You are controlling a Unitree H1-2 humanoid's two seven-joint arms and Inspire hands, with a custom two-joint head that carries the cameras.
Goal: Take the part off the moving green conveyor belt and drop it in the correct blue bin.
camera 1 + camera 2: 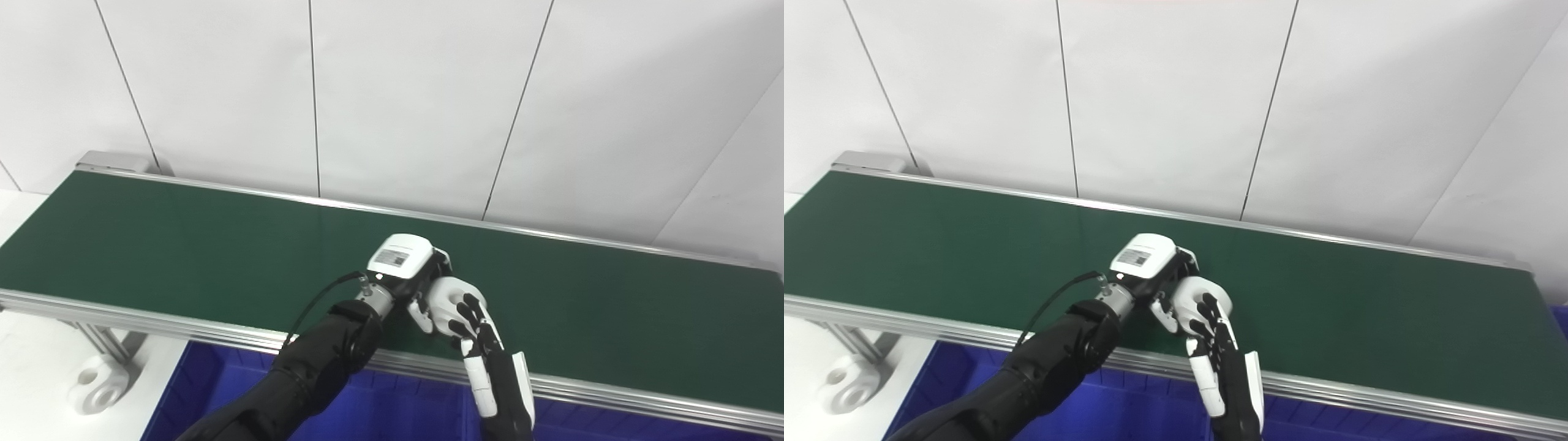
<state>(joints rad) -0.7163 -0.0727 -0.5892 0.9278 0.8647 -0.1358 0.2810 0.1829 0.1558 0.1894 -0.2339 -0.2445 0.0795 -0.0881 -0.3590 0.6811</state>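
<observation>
The green conveyor belt [184,245] runs from left to right across the view. My left hand [407,269], its white back with a label facing up, is over the near side of the belt, its fingers curled down on a white rounded part [446,295]. My right hand [484,349] reaches up from the bottom edge. Its black fingers [468,312] lie against the same part from the right. How firmly the right hand holds it is hidden. The part also shows in the right eye view [1193,294]. A blue bin [392,404] sits below the belt's near rail, under both arms.
The belt's metal near rail [184,324] crosses in front of the bin. A white piece with a round hole [98,386] lies on the white table at the lower left, beside the conveyor's leg [104,340]. A white panelled wall stands behind the belt.
</observation>
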